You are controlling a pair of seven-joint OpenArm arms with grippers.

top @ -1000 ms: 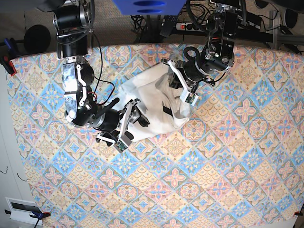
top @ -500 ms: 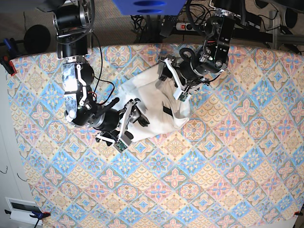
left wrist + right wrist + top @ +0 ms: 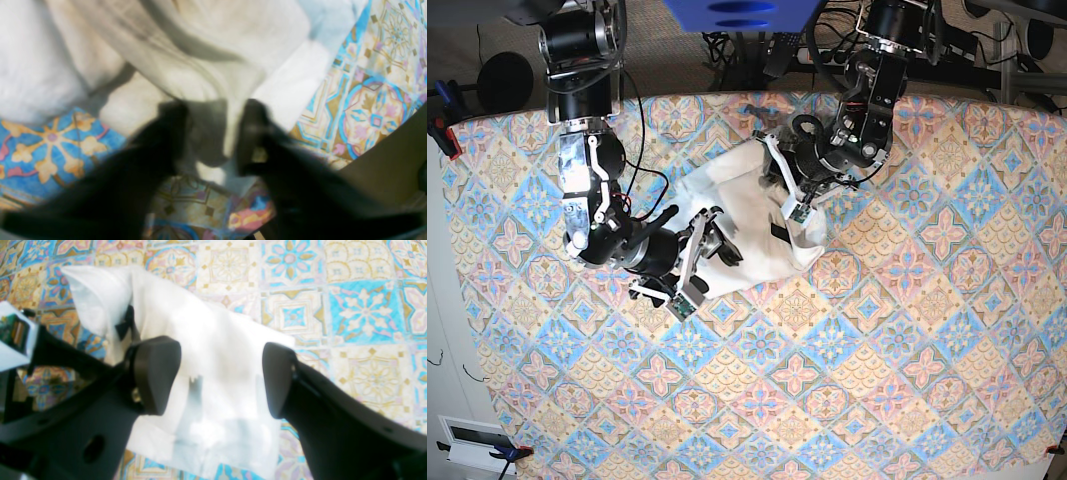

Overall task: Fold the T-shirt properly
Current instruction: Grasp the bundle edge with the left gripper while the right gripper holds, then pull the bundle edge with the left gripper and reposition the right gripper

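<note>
There is one T-shirt (image 3: 747,215), a white bundle lying a little above and left of the middle of the base view, on the patterned tablecloth (image 3: 877,350); a small black patch shows on the white cloth. There are two grippers. The right gripper (image 3: 222,380) has its two fingers spread wide, with white cloth below the gap and nothing pinched; in the base view it sits at the lower left edge of the bundle. The left gripper (image 3: 213,133) is at the upper right side of the shirt, and its wrist view shows a ridge of cloth standing between the dark fingers, but the picture is blurred, so I cannot tell if the cloth is really pinched or only lies between them. I judge the step in hand is taking hold of an edge to spread or fold the bundle. To do it well, each gripper should catch one layer near an edge, not a thick lump, and pull slowly outward so the cloth becomes flat.
</note>
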